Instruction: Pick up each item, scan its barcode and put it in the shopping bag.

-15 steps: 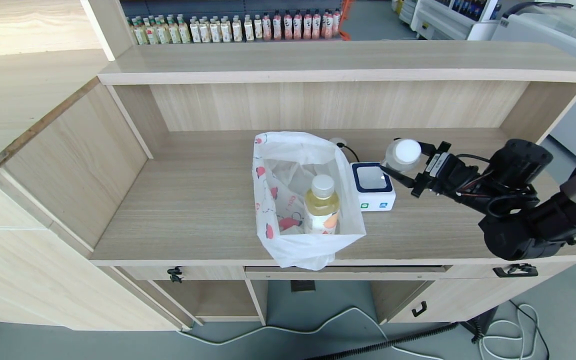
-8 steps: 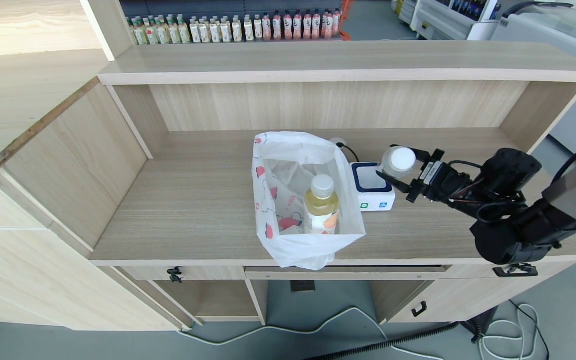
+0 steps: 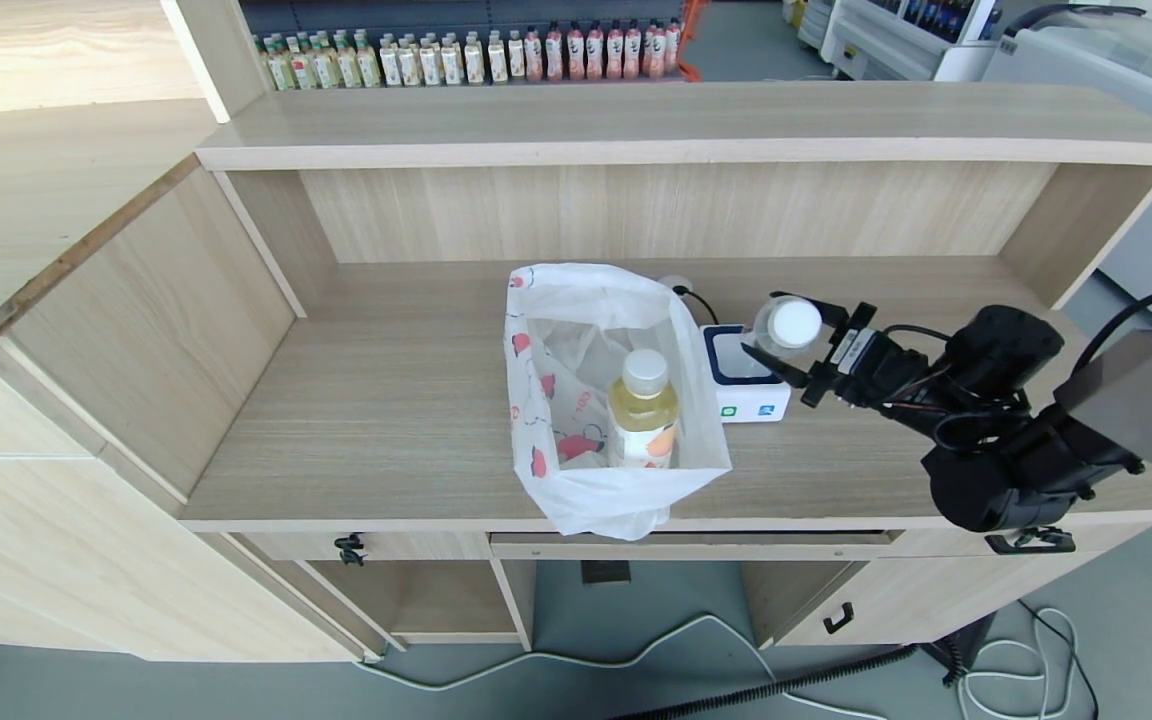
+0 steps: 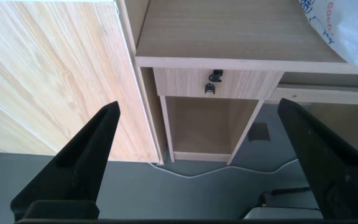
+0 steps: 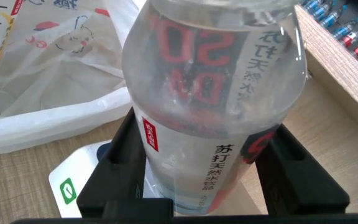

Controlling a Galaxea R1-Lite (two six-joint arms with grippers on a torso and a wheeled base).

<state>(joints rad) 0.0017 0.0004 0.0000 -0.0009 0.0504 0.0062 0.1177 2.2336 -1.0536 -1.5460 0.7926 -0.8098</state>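
The countertop [image 3: 406, 420] is pale wood with a straight grain, boxed in by flat panels of the same wood at the back and sides. Near the middle of its front edge stands the shopping bag [image 3: 536, 400], thin crinkled white plastic with red printed figures and its mouth gaping. Upright inside it is a yellow bottle [image 3: 644, 415] with a round white cap. Just beside the bag, toward the right edge, lies the scanner [image 3: 748, 398] — a small white box with rounded corners and a dark-framed glossy window on top.

The clear bottle [image 3: 794, 322] is smooth, see-through plastic with a white cap and a printed label. It hangs over the scanner's right rear corner; a second ago it was in nearly the same place.

The right gripper [image 3: 784, 330] clamps the clear bottle [image 5: 216, 93] by its body, one black finger on each side, with the scanner [image 5: 73, 183] below.

The left gripper [image 4: 204, 168] is held out in front of the countertop — fingers spread wide, holding nothing.
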